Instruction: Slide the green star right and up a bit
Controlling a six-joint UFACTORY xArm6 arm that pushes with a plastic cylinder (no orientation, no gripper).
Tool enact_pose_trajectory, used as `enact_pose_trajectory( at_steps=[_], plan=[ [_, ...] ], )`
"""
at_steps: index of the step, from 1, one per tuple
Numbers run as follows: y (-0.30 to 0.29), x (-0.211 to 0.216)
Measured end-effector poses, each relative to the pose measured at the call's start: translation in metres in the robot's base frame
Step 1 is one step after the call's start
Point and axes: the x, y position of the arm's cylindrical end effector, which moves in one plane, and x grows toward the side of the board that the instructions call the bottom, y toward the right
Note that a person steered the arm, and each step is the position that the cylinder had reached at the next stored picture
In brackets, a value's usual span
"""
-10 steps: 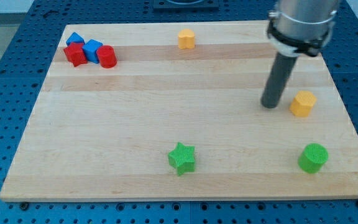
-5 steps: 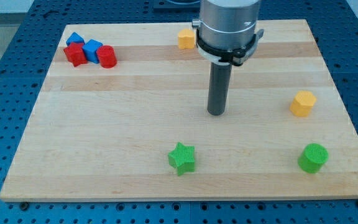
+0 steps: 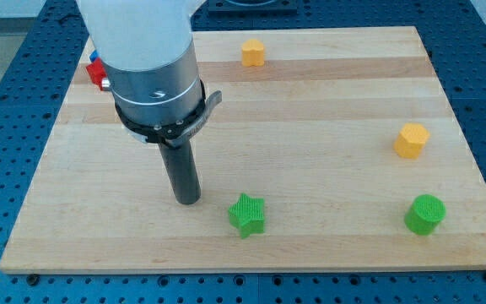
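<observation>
The green star (image 3: 247, 214) lies on the wooden board (image 3: 310, 152) near the view's bottom, a little left of centre. My tip (image 3: 187, 200) rests on the board to the star's left and slightly above it, with a small gap between them. The arm's body hides most of the blocks at the board's top left; only much of a red star and a bit of a blue block show there.
A green cylinder (image 3: 425, 214) sits at the bottom right. A yellow block (image 3: 411, 140) lies at the right, above it. A smaller yellow block (image 3: 253, 52) sits near the top edge. Blue perforated table surrounds the board.
My tip has swept from the board's right side, across the middle, down to the left of the green star. No block has moved.
</observation>
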Motion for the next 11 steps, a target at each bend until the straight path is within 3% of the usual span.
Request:
enact_pose_trajectory(
  at_steps=[1,3,6,8,9,11],
  plan=[
    [0.021,0.031],
    [0.027,0.032],
    [0.081,0.024],
    [0.081,0.084],
    [0.104,0.071],
    [0.165,-0.033]
  ],
)
